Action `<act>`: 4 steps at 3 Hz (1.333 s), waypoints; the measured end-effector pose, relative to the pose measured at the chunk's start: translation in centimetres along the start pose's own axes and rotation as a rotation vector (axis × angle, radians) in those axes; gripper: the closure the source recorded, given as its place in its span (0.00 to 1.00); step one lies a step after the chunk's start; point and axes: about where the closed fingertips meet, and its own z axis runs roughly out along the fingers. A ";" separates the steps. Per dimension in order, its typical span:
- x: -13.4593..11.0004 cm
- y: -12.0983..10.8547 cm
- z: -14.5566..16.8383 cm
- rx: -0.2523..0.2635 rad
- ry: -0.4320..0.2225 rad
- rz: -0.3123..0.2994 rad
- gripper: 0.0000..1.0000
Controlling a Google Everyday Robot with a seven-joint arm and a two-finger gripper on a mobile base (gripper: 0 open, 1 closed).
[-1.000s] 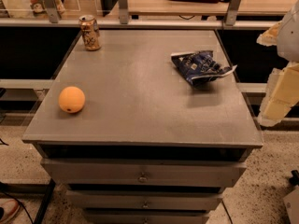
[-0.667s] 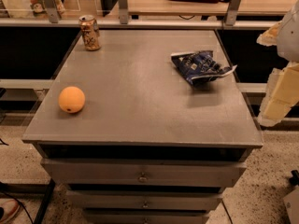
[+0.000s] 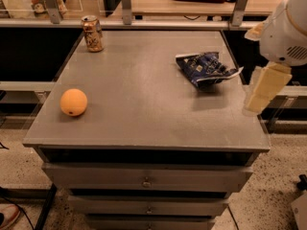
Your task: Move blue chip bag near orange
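The blue chip bag (image 3: 206, 68), crumpled dark navy foil with white lettering, lies on the right back part of the grey cabinet top (image 3: 144, 104). The orange (image 3: 74, 102) sits near the left front edge, far from the bag. My gripper (image 3: 263, 91) hangs from the white arm (image 3: 288, 28) at the right edge of the view. It is over the cabinet's right side, just right of and in front of the bag, and does not touch it.
A gold-brown drink can (image 3: 92, 33) stands upright at the back left corner. Drawers (image 3: 146, 180) run below the front edge. A counter with metal rail posts (image 3: 125, 4) stands behind the cabinet. Speckled floor surrounds it.
My arm and gripper have moved left and slightly up, closer to the chip bag. The bag, orange and can have not moved.
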 end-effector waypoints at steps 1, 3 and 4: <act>-0.9 -1.8 3.2 0.045 -0.015 -0.017 0.00; -1.2 -5.4 10.8 0.093 -0.039 -0.014 0.00; -1.5 -6.3 13.5 0.110 -0.031 -0.007 0.00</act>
